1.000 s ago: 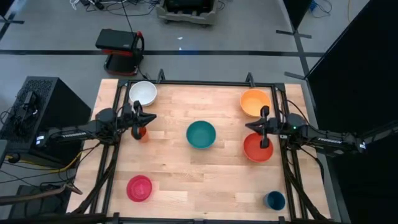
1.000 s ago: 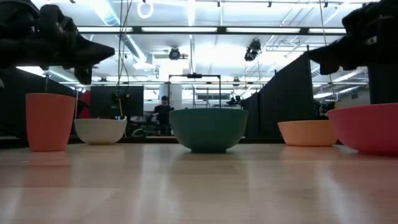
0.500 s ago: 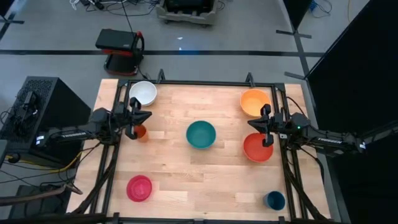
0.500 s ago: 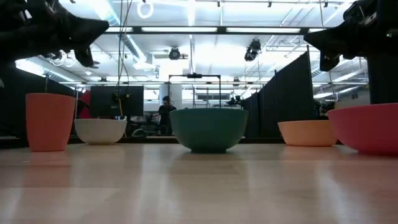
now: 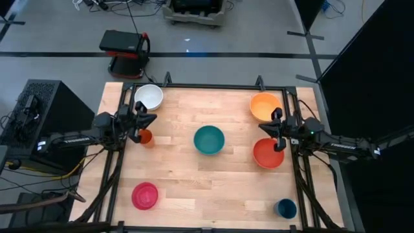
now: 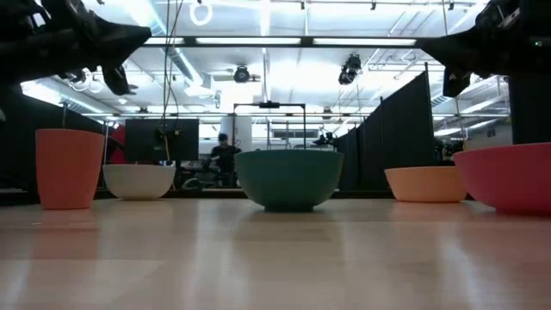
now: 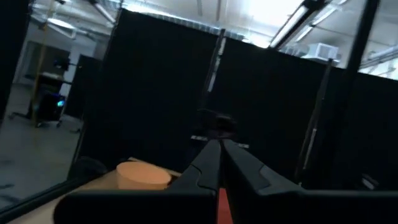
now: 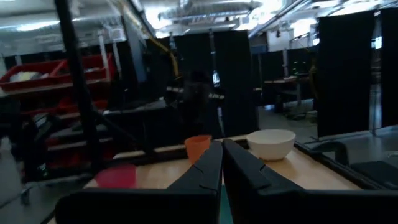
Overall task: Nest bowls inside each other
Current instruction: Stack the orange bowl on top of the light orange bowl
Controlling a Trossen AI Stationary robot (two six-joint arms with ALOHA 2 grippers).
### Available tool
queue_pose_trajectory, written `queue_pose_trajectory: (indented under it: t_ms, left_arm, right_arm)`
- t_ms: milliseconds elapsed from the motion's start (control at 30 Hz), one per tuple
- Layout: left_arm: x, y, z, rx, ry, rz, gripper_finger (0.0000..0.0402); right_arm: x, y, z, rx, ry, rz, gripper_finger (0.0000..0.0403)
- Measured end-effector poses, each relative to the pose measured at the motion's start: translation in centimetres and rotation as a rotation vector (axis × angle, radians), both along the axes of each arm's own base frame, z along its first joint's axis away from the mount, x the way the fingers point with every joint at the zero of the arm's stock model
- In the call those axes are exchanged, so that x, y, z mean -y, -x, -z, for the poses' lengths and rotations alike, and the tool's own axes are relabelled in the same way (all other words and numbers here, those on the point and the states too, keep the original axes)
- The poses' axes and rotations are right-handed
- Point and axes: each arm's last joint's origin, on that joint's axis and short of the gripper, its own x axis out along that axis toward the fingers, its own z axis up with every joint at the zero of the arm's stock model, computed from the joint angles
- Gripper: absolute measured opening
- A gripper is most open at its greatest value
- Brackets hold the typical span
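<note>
Overhead, we see five round shallow plastic bowls lying apart on the pale wooden table (image 5: 187, 188), none nested. The white bowl (image 5: 149, 97) sits at the far left corner, the light orange bowl (image 5: 265, 105) at the far right, the teal bowl (image 5: 209, 140) in the middle, the red-orange bowl (image 5: 268, 154) at the right edge, and the magenta-pink bowl (image 5: 145, 195) near the front left. We also find a small narrow orange cup (image 5: 145, 136) just beside the left gripper (image 5: 147, 121), and a small dark blue cup (image 5: 285, 208) at the front right corner. Our left gripper hangs over the left edge between white bowl and cup, fingers pressed together on nothing. Our right gripper (image 5: 275, 131) hangs between the light orange and red-orange bowls, likewise closed and empty.
</note>
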Motion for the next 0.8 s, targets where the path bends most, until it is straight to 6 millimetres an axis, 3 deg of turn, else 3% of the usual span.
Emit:
queue_pose_trajectory:
  t_ms: [567,700,800]
  left_arm:
    - [-0.3,-1.0,-6.0,-0.399,0.103,-0.017,0.0000]
    - [-0.3,-1.6,-6.9,-0.516,0.127,0.023,0.0000]
    - [-0.5,-2.3,-7.2,-0.567,0.145,0.040,0.0000]
  right_arm:
    - [-0.3,2.4,-7.5,-0.280,-0.090,0.076,0.0000]
    - [-0.5,3.0,-9.4,-0.322,-0.294,0.036,0.0000]
    - [-0.7,3.1,-9.8,-0.362,-0.468,-0.023,0.0000]
